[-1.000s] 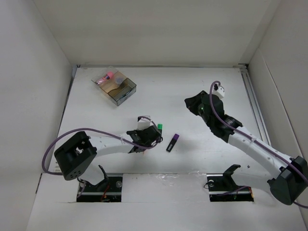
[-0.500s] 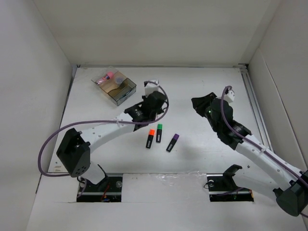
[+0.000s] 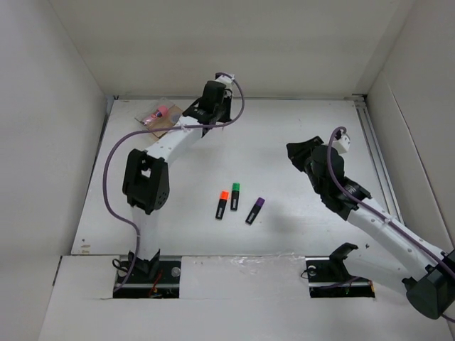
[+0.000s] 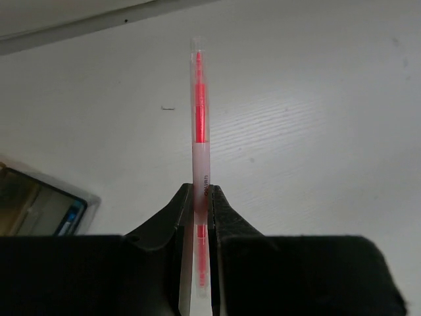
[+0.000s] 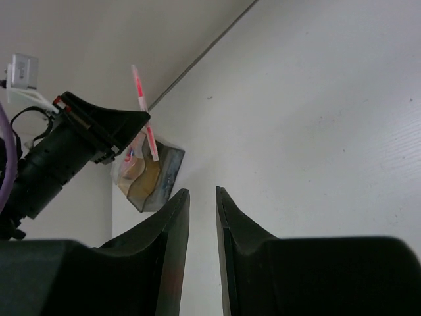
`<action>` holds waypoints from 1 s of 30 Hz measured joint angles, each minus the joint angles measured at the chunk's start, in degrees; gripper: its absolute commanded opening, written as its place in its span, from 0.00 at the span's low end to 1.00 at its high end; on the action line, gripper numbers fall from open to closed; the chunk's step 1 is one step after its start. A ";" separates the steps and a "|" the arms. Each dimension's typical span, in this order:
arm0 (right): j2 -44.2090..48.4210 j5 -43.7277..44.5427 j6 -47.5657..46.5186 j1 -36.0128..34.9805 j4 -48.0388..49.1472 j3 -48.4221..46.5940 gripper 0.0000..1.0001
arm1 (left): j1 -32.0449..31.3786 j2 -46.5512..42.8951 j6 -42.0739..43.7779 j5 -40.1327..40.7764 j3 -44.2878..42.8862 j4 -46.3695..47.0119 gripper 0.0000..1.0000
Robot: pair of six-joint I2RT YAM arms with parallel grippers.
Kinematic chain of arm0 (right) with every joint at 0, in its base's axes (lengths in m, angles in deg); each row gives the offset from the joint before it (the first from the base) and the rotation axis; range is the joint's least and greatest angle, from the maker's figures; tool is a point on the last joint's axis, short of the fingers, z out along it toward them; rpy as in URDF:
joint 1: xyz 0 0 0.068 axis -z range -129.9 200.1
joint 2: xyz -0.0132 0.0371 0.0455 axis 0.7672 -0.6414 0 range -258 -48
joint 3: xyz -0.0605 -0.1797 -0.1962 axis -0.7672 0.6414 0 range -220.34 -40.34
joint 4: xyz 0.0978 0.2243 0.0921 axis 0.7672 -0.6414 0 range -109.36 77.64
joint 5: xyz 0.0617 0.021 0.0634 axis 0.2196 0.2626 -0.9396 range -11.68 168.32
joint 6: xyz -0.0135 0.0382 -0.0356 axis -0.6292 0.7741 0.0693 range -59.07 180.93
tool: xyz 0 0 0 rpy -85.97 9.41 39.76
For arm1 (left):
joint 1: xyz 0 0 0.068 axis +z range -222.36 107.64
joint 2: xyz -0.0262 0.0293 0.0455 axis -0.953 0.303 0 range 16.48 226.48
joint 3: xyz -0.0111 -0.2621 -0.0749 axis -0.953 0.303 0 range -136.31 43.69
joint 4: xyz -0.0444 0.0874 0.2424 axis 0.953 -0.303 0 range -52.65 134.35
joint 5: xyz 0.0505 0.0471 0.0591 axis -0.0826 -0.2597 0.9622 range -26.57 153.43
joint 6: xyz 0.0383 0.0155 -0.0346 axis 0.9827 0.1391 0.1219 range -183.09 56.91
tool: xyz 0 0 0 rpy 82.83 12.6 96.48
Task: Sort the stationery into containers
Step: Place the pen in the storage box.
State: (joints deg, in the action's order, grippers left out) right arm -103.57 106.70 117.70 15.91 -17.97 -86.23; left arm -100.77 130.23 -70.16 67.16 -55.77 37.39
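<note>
While stretched far, left end effector clamps pink pen | right end effector parted, empty

The pink pen shows at its lower end past my left fingers, and the clear box runs off the left edge.

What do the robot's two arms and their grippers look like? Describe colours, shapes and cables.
The left arm and right arm are alike: slim white tubular links joined by chunky black joint housings. A purple cable loops along each. The left gripper and right gripper have two matte black fingers, curved and tapering to the tips. A small white box sits by each wrist.
</note>
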 measured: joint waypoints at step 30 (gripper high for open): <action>-0.31 -0.74 0.66 0.44 0.07 1.79 0.29 | 18.29 -7.32 15.74 -2.64 15.17 -2.16 0.00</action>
State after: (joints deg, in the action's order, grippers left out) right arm -103.88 105.95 118.36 16.34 -17.90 -84.44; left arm -82.47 122.91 -54.42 64.51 -40.60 35.23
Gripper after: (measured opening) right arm 0.286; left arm 0.051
